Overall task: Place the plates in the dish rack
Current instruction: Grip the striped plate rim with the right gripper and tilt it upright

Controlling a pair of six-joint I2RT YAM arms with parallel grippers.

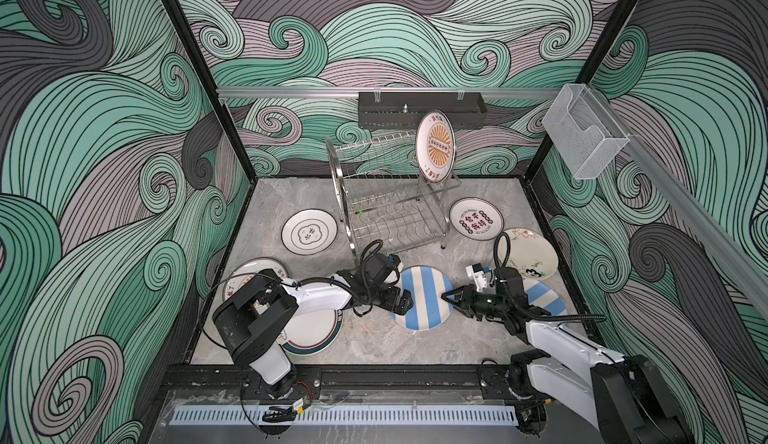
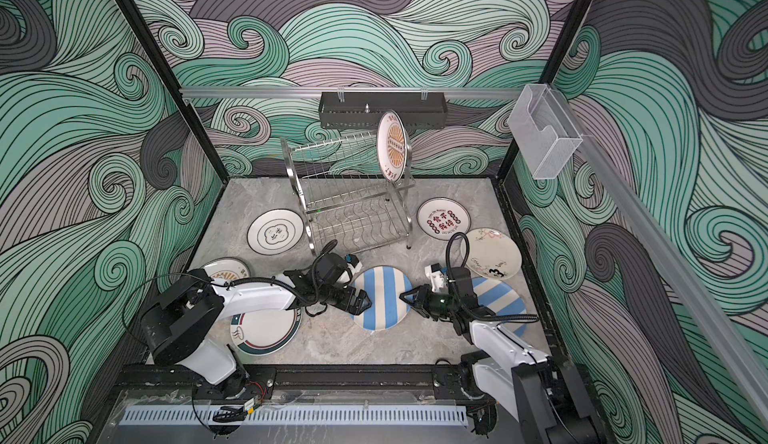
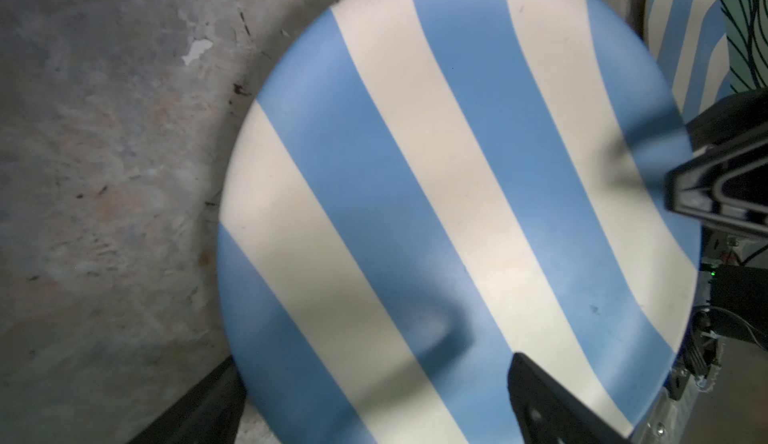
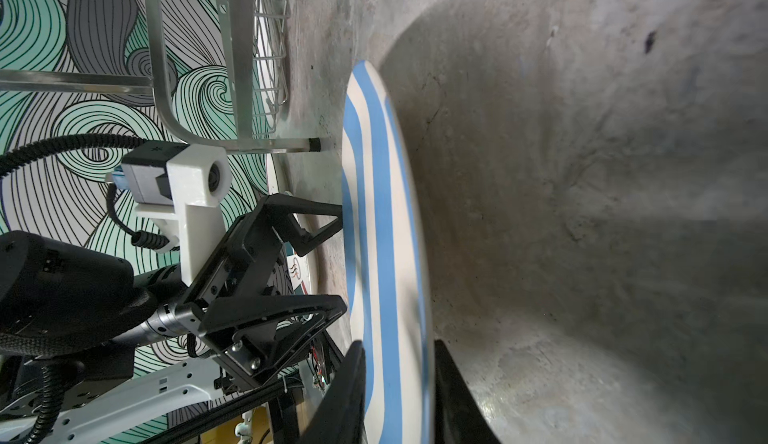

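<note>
Now | right claw (image 1: 448,296) pinches rim of striped plate (image 1: 420,286), jaws nearly closed | left claw (image 1: 407,301) open wide at plate's opposite edge

Plate (image 1: 435,146) stands in rack (image 1: 374,196), right end

Both top views look down over the whole table (image 1: 374,346); both wrist views closely frame one striped plate (image 3: 415,213).

Robot lab cell: wave-printed walls (image 1: 83,130), black frame (image 1: 191,46), stone-look tabletop (image 1: 374,346)
</note>
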